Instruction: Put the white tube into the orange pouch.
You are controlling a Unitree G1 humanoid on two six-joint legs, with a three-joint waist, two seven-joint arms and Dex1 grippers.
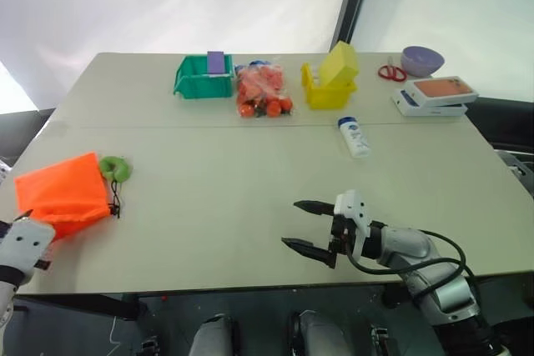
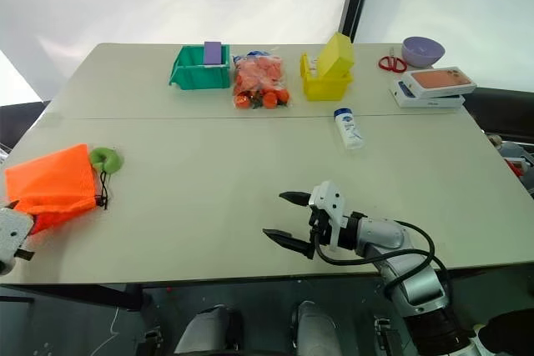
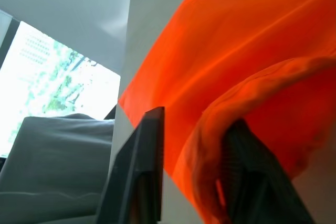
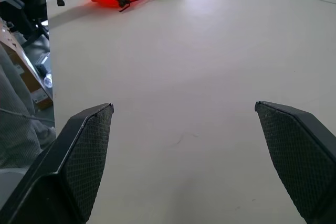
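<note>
The orange pouch lies flat at the table's left front, and its black cord ends in a lime-green ring. My left gripper is at the pouch's near corner, closing on a bunched fold of its rim, with orange fabric between the two fingers. The white tube with a blue mark lies on the right half of the table, beyond my right gripper. That right gripper hovers open over bare table near the front edge, pointing left toward the pouch, with nothing between its fingers.
Along the back stand a green bin holding a purple block, a clear bag of orange-red items and a yellow bin. At the back right are red scissors, a purple bowl and a white box with an orange top.
</note>
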